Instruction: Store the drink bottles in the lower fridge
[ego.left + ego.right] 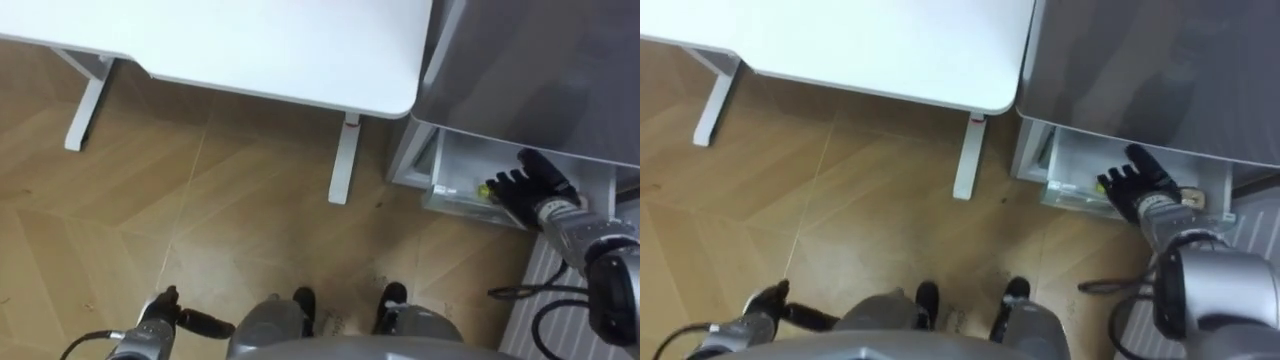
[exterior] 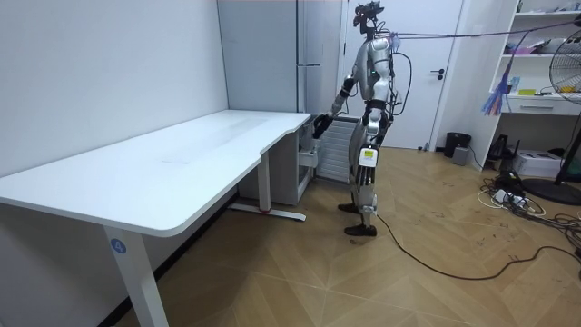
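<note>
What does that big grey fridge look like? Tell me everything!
The fridge is tall, grey and smooth like metal, standing upright beside the white desk. Its lower drawer is pulled open, pale inside, with something small and yellow in it. The robot's right hand reaches into that drawer with open fingers.

No words or numbers can be read. A small round blue sticker [image 2: 118, 245] sits on the near leg of the white table [image 2: 182, 173]; its mark is too small to tell.
</note>
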`<state>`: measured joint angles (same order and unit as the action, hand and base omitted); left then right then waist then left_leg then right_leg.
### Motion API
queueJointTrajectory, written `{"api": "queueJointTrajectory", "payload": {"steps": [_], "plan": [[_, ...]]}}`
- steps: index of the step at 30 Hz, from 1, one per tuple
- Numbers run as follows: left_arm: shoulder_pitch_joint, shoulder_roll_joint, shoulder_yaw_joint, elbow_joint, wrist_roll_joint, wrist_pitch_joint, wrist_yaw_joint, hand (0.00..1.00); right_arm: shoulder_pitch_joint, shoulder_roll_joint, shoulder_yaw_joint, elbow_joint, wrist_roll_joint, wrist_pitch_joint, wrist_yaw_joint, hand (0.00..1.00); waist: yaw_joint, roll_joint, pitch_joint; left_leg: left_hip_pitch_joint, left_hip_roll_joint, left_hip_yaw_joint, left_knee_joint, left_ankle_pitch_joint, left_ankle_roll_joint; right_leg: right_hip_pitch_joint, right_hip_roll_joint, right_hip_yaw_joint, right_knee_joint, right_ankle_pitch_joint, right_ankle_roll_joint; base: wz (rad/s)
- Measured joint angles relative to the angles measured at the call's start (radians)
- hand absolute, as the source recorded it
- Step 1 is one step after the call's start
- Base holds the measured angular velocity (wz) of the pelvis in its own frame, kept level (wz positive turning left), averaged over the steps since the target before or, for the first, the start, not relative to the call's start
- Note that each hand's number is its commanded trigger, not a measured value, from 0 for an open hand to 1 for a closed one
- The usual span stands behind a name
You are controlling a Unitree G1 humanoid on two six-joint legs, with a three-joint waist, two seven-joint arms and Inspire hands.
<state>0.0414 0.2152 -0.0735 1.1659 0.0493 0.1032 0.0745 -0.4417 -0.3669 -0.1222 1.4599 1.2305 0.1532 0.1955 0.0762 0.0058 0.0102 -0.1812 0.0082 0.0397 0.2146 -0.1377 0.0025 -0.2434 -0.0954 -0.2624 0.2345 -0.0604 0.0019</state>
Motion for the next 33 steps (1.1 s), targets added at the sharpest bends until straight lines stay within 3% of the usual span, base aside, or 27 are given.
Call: {"api": "queueJointTrajectory", "payload": {"steps": [2,6,10,17,24,27,33], "plan": [[0.007,0.003,0.0,0.0,-0.001,0.0,0.001,0.0,0.036,0.0,0.001,-0.039,-0.015,-0.001,0.009,0.0,-0.004,-0.01,-0.009,0.005,0.0,0.002,-0.009,0.0,0.0,0.003,0.002,0.002,-0.007,0.001,0.002,-0.04],[0.027,0.003,0.021,-0.017,-0.001,-0.002,0.001,0.0,0.104,0.0,0.001,-0.058,-0.036,-0.012,0.037,0.0,-0.019,-0.015,-0.0092,0.063,0.003,0.006,-0.038,-0.002,0.0,0.06,0.01,0.002,-0.037,0.002,0.007,-0.04],[0.048,0.003,0.053,-0.049,0.0,-0.012,0.008,0.0,0.174,0.004,0.016,-0.072,-0.058,-0.016,0.049,0.0,-0.019,-0.019,-0.0072,0.107,0.014,0.038,-0.053,-0.015,-0.002,0.094,0.022,0.017,-0.052,-0.001,0.009,-0.14],[0.077,-0.009,0.094,-0.066,-0.002,-0.046,0.051,0.0,0.349,0.06,0.022,-0.119,-0.139,-0.032,0.047,0.0,-0.022,-0.033,-0.0028,0.172,0.019,0.051,-0.085,-0.026,-0.006,0.144,0.034,0.04,-0.061,-0.021,0.015,-0.07],[0.084,-0.025,0.11,-0.065,0.001,-0.047,0.073,0.0,0.401,0.139,0.053,-0.087,-0.176,-0.052,0.045,0.0,-0.044,-0.046,-0.0027,0.21,0.026,0.06,-0.084,-0.046,-0.006,0.184,0.044,0.052,-0.077,-0.025,0.019,-0.06],[0.086,-0.029,0.111,-0.064,0.002,-0.071,0.075,0.0,0.432,0.173,0.069,-0.098,-0.214,-0.06,0.041,0.0,-0.048,-0.046,-0.0039,0.217,0.031,0.062,-0.08,-0.054,-0.007,0.194,0.051,0.066,-0.084,-0.024,0.019,-0.06],[0.084,-0.048,0.151,-0.046,0.002,-0.093,0.092,0.0,0.469,0.182,0.061,-0.098,-0.241,-0.085,0.035,0.0,-0.052,-0.043,-0.0032,0.236,0.032,0.063,-0.082,-0.056,-0.008,0.207,0.054,0.072,-0.084,-0.025,0.019,-0.04]]}}
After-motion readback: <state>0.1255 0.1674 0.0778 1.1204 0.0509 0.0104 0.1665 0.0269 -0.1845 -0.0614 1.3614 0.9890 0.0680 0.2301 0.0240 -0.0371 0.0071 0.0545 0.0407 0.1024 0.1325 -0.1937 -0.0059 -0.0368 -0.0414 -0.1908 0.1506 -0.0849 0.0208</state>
